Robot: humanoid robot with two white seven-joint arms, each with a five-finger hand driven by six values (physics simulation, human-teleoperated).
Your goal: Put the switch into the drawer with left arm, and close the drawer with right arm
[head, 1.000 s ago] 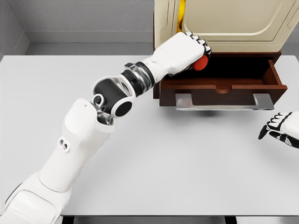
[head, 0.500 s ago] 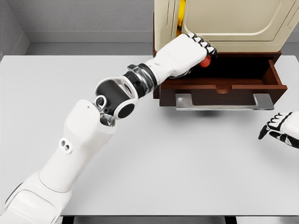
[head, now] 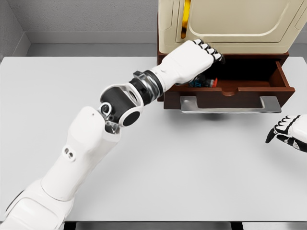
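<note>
The switch (head: 205, 82), a small red and blue piece, lies inside the open brown drawer (head: 249, 94) near its left front corner, partly hidden by my left hand. My left hand (head: 211, 50) hovers just above it over the drawer's left end, fingers stretched out and holding nothing. My right hand (head: 288, 133) rests on the table at the right edge, in front of and to the right of the drawer, fingers relaxed and empty.
The drawer belongs to a brown cabinet with a cream top (head: 240, 24) at the table's back edge. A silver handle (head: 230, 104) sticks out from the drawer front. The grey table (head: 192, 167) spreads in front; a wall runs behind.
My left hand reached further over the drawer and opened its fingers. The red switch left the hand and now lies in the drawer. The right hand stayed still.
</note>
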